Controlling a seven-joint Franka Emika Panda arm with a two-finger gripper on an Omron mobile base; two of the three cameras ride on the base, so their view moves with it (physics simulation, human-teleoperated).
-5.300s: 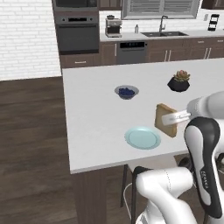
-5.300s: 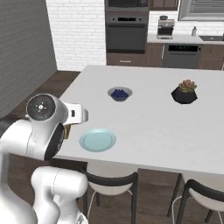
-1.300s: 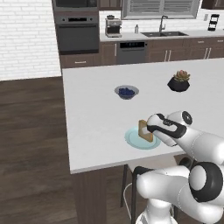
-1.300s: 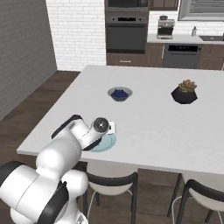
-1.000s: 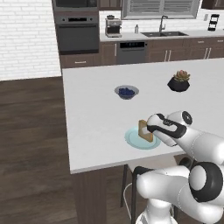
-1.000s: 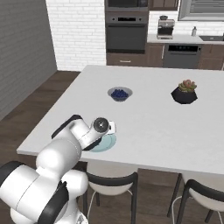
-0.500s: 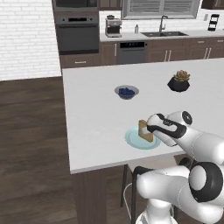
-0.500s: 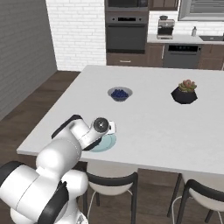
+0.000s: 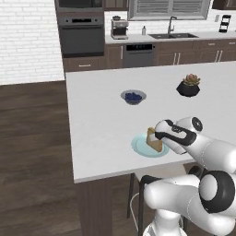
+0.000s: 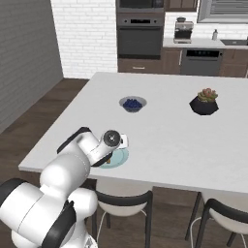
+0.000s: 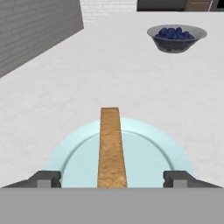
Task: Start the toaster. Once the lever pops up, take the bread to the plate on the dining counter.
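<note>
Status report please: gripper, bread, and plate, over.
Gripper open, fingertips clear of bread. Bread standing on edge over the plate on the dining counter. Nothing in the way.

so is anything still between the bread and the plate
Nothing visible. The bread stands on edge over the plate, between the open gripper fingertips; whether it touches the plate is unclear.

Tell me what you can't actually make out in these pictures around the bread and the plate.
- Right base view: the bread is hidden behind the arm; the plate is only partly hidden.
- Left base view: the gripper covers the bread's near side, so contact can't be judged.
- Hand view: the bread's lower end is cut off, hiding whether it rests on the plate.
</note>
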